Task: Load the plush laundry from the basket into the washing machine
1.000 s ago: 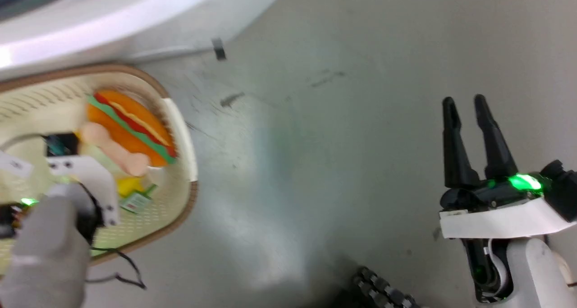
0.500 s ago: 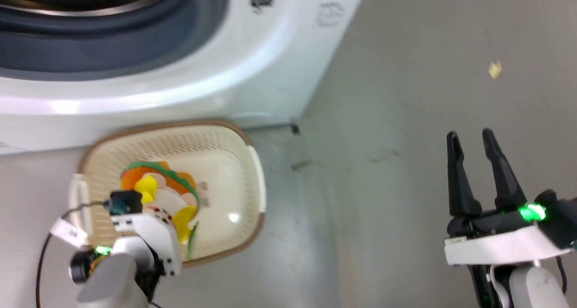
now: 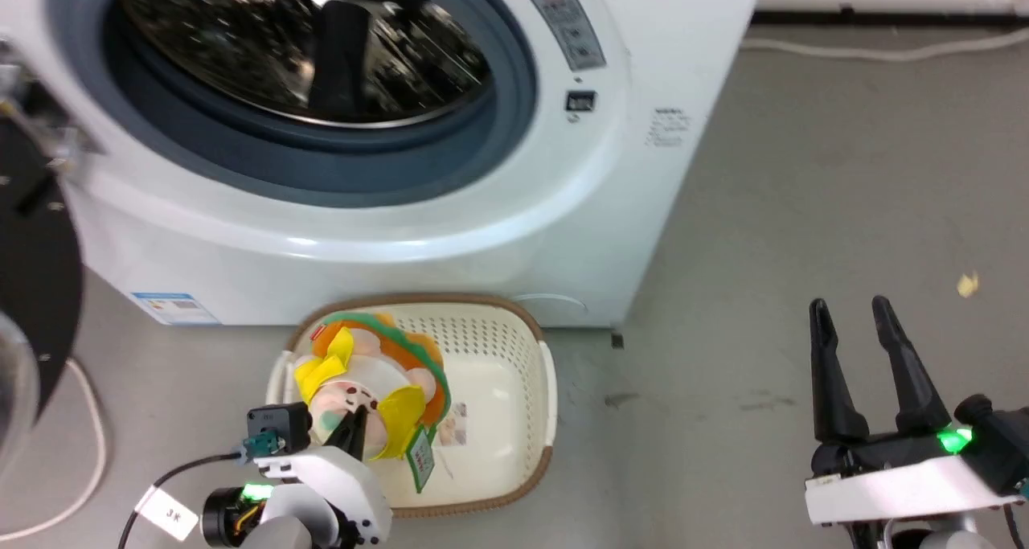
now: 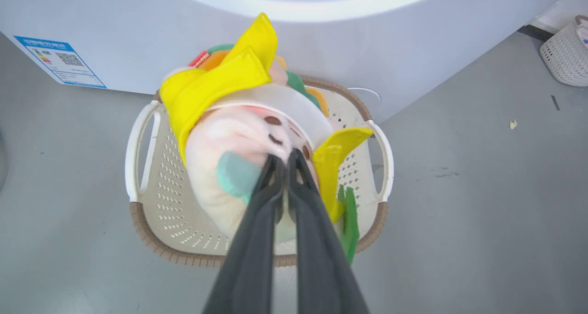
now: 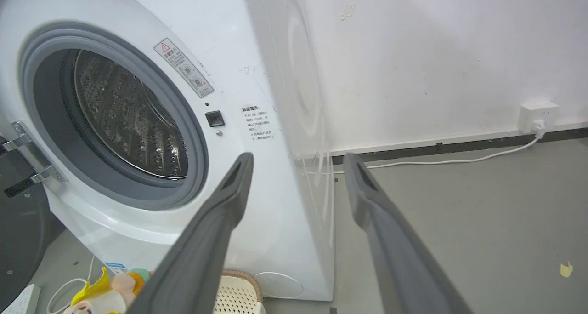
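The toy is pinched by the left gripper, whose two fingers are pressed together on the pale pink body. It is held over the left half of the basket, apparently hanging free of the bottom (contact underneath cannot be made out). The soft middle seems to have been chosen for the grip so that the yellow parts and the tag dangle loose rather than catch on the rim.

The basket is set on the floor just before the lower front edge of the washing machine. Only a short upward carry is judged to be needed to reach the drum, which is left exposed by the door standing open at the left.

The right gripper is kept spread and empty, well apart over bare floor to the right, presumably out of the way.

The floor is grey, smooth and scuffed, and a yellow scrap lies on it. Behind, a white wall is seen, with a socket and a cable run along its foot.
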### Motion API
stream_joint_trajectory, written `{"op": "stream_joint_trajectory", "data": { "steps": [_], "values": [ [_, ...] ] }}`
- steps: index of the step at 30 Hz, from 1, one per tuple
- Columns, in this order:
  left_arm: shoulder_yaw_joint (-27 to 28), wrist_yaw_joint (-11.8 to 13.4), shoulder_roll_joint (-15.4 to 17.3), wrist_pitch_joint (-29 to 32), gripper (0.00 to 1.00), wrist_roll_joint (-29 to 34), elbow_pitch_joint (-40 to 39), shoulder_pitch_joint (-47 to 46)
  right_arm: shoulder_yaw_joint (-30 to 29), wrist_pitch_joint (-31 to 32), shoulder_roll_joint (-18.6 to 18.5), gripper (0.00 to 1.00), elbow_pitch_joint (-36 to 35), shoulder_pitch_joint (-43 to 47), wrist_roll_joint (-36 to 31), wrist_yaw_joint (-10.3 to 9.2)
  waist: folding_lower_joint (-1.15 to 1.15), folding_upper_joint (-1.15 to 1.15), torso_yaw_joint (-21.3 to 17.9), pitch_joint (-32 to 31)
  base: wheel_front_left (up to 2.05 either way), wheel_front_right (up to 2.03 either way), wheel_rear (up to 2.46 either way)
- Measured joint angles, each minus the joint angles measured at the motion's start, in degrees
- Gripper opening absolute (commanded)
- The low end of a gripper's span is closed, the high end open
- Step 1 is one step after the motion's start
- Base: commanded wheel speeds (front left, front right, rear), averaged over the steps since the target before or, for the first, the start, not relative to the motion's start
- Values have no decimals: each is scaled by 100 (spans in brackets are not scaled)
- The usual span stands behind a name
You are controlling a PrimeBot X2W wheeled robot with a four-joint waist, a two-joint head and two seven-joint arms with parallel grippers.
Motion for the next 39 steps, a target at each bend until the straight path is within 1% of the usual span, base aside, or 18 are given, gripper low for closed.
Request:
{"op": "stream_joint_trajectory", "data": {
  "steps": [3,9,12,16,20,23,24,28,30,33,36,39],
  "values": [
    [13,0,-2,-16,0,-24,-526,246,-14,0,0,100,-1,92,-37,0,0,0,126,-167,0,0,0],
    [369,4,-21,-45,0,158,-2231,820,-55,0,1,100,-42,121,-79,0,0,0,285,-262,0,0,0],
    [554,44,-42,-46,0,386,-3054,1045,-77,-1,0,100,-97,117,-80,0,2,0,292,-157,0,0,0],
    [711,57,-112,-46,0,619,-4084,1088,-87,0,0,100,-187,69,-138,0,2,0,286,90,0,0,0],
    [839,56,-175,-46,0,782,-4788,843,-93,-1,1,100,-296,-133,-135,0,2,0,245,476,0,0,0],
    [866,53,-147,-46,0,798,-4955,320,-86,0,0,100,-354,-357,-136,0,2,0,196,848,0,0,0],
    [870,56,-90,-38,0,835,-4969,110,-79,-1,0,100,-365,-420,-137,0,2,0,173,982,0,0,0],
    [1025,115,261,256,0,980,-5030,-864,-45,0,2,100,-421,-662,-105,0,3,0,46,1517,0,0,0],
    [1055,165,444,515,0,1079,-5001,-1376,-59,0,1,100,-442,-787,-27,0,3,0,-39,1781,0,0,0],
    [1188,233,605,916,0,1068,-4786,-2079,-33,-1,2,100,-445,-915,65,0,3,0,-187,2146,0,0,0],
    [1258,304,860,1316,0,1115,-4463,-2654,12,0,2,100,-434,-995,174,0,3,0,-363,2462,0,0,0],
    [1355,311,1135,1636,0,1143,-4068,-3212,49,0,1,100,-425,-1076,309,0,4,0,-552,2729,0,0,0]
  ]
}}
